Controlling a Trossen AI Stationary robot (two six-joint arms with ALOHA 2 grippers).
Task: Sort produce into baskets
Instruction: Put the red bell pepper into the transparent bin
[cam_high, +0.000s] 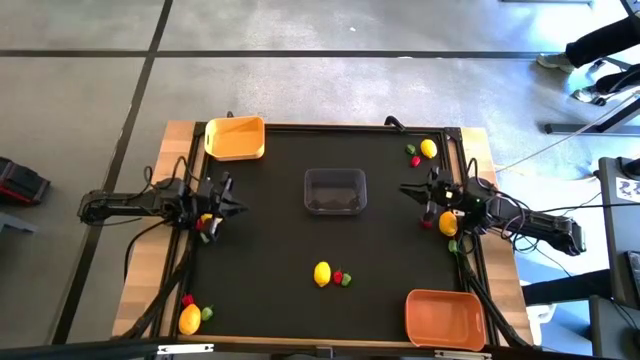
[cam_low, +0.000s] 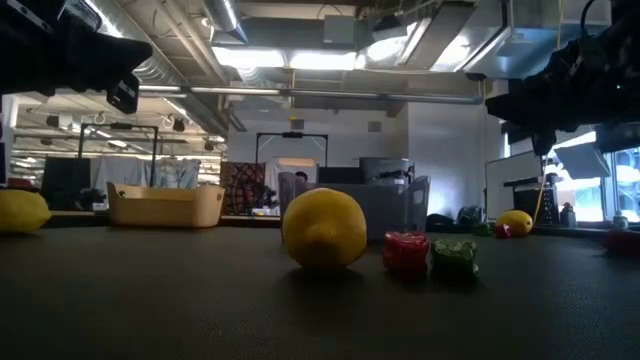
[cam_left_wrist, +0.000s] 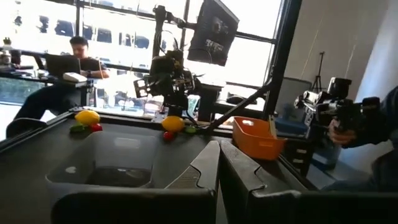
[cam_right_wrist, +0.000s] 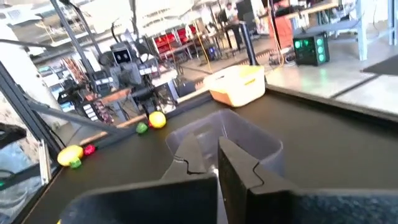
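Three baskets, yellow (cam_high: 235, 138), clear (cam_high: 335, 190) and orange (cam_high: 445, 317), and five lemons sit on the mat, the clear basket midway between the clenched, empty left gripper (cam_high: 238, 208) and right gripper (cam_high: 404, 190), with one lemon (cam_high: 447, 224) just beside the right gripper.

Scattered produce (cam_high: 322, 273); three empty baskets (cam_high: 335, 190)
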